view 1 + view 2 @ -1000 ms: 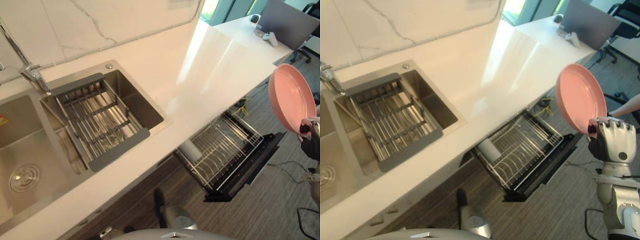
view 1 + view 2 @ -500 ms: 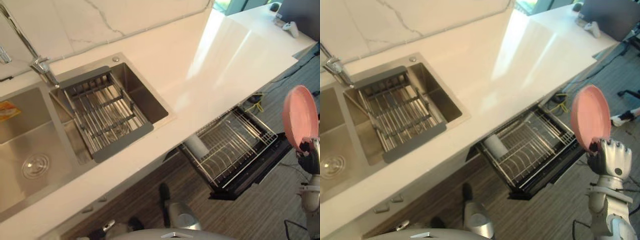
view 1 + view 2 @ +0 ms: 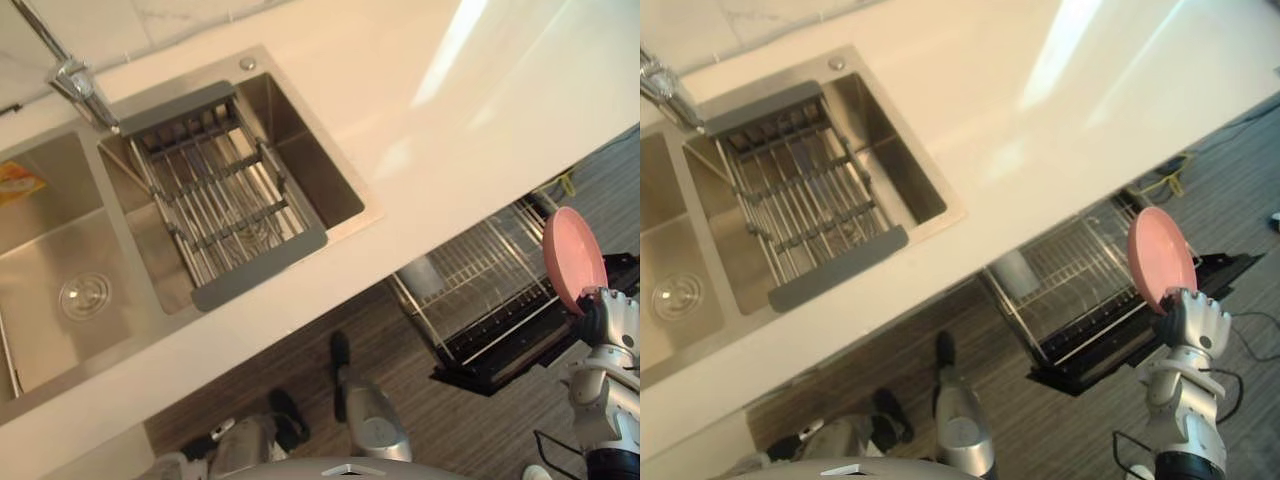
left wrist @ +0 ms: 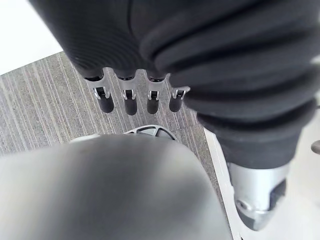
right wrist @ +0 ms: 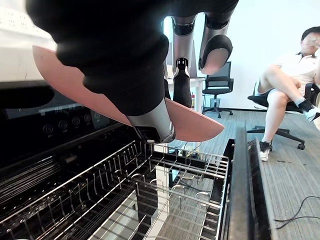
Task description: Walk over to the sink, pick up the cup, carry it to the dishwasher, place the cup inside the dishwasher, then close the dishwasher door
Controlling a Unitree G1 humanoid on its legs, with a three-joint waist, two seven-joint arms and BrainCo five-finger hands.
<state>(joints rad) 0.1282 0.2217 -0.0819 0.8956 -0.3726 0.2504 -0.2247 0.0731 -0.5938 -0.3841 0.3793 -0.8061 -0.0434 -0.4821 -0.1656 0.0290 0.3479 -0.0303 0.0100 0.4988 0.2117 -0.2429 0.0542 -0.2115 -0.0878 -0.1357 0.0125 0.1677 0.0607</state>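
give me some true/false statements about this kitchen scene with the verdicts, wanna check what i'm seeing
1. The right hand holds a round pink plate. True.
2. The dishwasher's wire rack is pushed fully in. False: it is pulled out, with the plate held above it.
3. The plate lies in the stainless steel sink. False: it is held in the air by the dishwasher.
4. A grey-framed wire drainer sits across one basin of the sink. True.
5. The left hand is curled round a cup. False: its fingers are straight and hold nothing.
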